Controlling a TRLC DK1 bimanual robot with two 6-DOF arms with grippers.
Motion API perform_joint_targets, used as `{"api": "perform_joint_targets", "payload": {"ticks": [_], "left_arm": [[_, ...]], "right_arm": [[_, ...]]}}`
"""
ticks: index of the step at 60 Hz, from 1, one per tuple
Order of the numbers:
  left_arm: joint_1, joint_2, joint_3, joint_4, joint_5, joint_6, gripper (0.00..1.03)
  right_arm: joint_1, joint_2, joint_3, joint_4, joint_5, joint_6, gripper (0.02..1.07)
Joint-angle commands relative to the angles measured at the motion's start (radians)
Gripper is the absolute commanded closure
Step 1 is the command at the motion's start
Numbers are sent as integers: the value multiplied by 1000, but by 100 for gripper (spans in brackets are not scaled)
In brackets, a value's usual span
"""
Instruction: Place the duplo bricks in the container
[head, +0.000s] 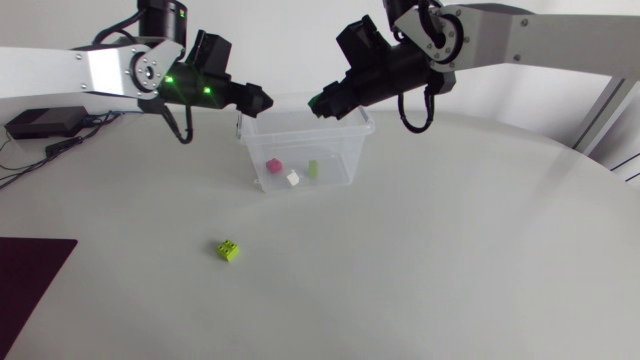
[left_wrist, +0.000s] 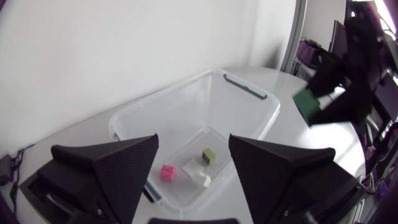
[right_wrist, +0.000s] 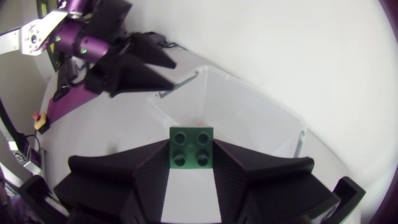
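Note:
A clear plastic container (head: 352, 128) stands at the table's far middle, holding a pink brick (head: 272, 166), a white brick (head: 293, 178) and an olive-green brick (head: 313, 168). My left gripper (head: 262, 100) hangs open over the container's left rim; in its wrist view the fingers (left_wrist: 112, 168) frame the three bricks below. My right gripper (head: 318, 103) hovers above the container's rim, shut on a dark green brick (right_wrist: 191, 147), which also shows in the left wrist view (left_wrist: 306, 104). A lime-yellow brick (head: 228, 250) lies on the table in front of the container.
A black device with cables (head: 42, 122) sits at the table's far left. A dark mat (head: 30, 275) lies at the near left edge. The white table surface (head: 450, 250) stretches wide to the right and front.

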Motion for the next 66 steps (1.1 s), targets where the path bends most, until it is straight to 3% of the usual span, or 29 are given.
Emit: {"api": "perform_joint_targets", "payload": {"ticks": [1, 15, 40, 42, 44, 49, 50, 66], "left_arm": [[11, -119, -76, -65, -5, 82, 17], [6, -217, -230, -334, -112, 280, 17], [6, -141, -377, -498, -169, 330, 17], [5, -128, -383, -502, -169, 329, 17], [2, -118, -386, -508, -172, 329, 17], [-12, -87, -396, -525, -204, 323, 17], [-14, -85, -396, -525, -206, 323, 17], [-35, 22, -383, -521, -250, 280, 18]], "right_arm": [[-7, 58, 38, 39, 11, 59, 86], [-7, 159, 96, 140, 55, 111, 86], [-7, 242, 129, 289, 130, 152, 83], [-7, 251, 133, 297, 144, 152, 79], [-7, 256, 141, 298, 155, 155, 67], [-7, 259, 147, 292, 173, 163, 13], [-7, 256, 145, 289, 173, 163, 8], [-5, 98, 12, 295, 203, 172, 6]]}}
